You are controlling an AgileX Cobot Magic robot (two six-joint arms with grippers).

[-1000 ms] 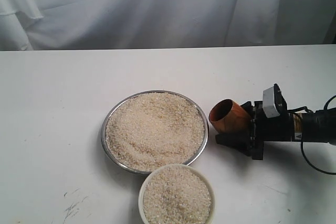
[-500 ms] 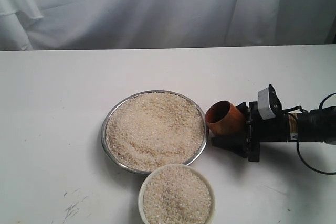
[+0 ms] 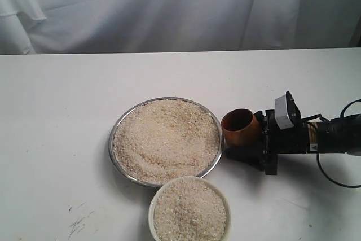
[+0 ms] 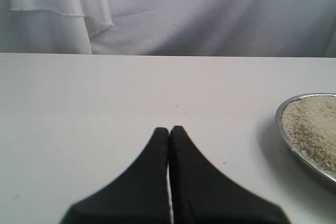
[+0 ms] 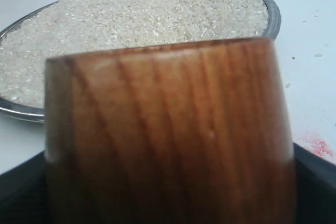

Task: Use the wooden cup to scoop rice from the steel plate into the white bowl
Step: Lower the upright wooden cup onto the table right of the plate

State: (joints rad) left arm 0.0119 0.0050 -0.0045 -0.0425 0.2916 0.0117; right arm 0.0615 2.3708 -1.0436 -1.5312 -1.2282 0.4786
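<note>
The steel plate [image 3: 117,123] lies mid-table, heaped with rice [image 3: 166,139]. In front of it stands the white bowl [image 3: 155,198], also full of rice. Just right of the plate's rim, my right gripper [image 3: 248,139] is shut on the wooden cup [image 3: 240,127], mouth tilted up and left. In the right wrist view the cup [image 5: 168,135] fills the foreground, hiding the fingertips, with the plate [image 5: 273,14] and rice [image 5: 136,19] beyond it. My left gripper [image 4: 169,129] is shut on nothing above bare table; the plate's edge [image 4: 281,124] shows at one side.
A white cloth backdrop [image 3: 169,9] hangs behind the table's far edge. Dark scuff marks [image 3: 79,221] lie near the front left. The right arm's cable [image 3: 333,179] loops over the table at the right. A reddish smear [image 5: 317,145] marks the surface beside the cup.
My right gripper has moved left toward the plate's rim with the cup, and the cup's mouth has turned more upward. The left gripper's motion is not shown.
</note>
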